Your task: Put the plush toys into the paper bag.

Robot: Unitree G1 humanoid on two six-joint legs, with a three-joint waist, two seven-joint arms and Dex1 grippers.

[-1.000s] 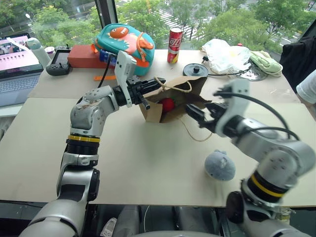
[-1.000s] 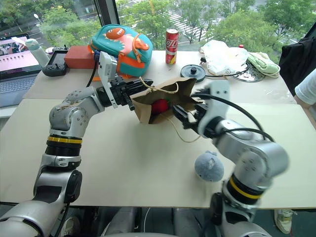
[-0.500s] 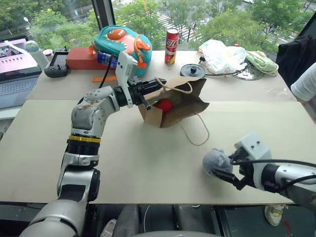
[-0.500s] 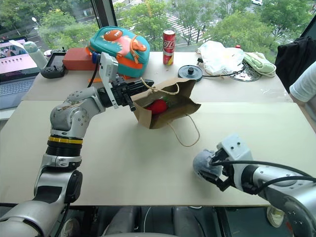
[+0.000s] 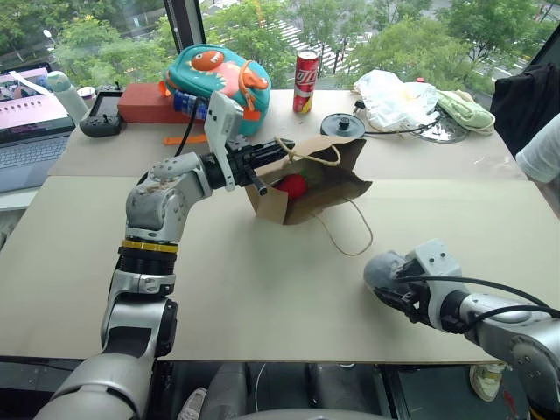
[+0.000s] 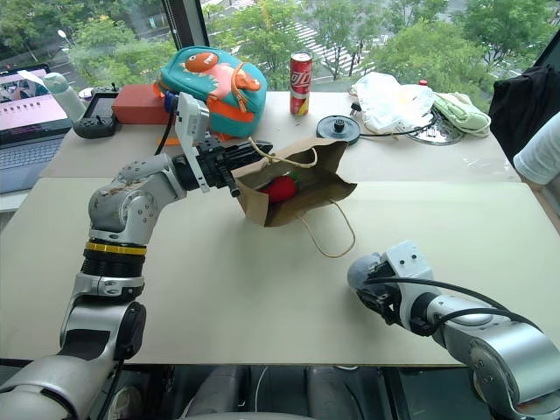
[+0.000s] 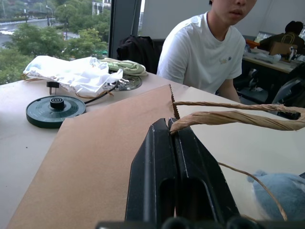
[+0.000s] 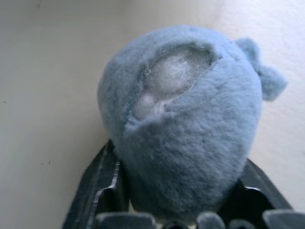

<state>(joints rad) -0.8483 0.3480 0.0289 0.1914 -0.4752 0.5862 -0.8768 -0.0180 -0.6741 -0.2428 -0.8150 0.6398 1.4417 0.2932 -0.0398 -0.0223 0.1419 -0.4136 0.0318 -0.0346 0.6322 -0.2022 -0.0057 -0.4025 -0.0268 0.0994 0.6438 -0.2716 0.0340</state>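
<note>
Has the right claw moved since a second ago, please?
Yes: the right claw left the paper bag and came down toward the near table edge, around the grey-blue plush toy.

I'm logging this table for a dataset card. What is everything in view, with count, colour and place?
paper bag: one, brown, mid-table, on its side, handle held up
red plush toy: one, inside the bag
grey-blue plush toy: one, near table edge
fish backpack: one, teal and orange, far side
soda can: one, red, beside the backpack
white plastic bag: one, far right
round disc: one, dark, behind the paper bag
laptop: one, open, far left
orange box: one, left of the backpack
person: one, white T-shirt, at the right end of the table
left gripper: jaws shut on the bag's rope handle
right gripper: jaws around the grey-blue toy
</note>
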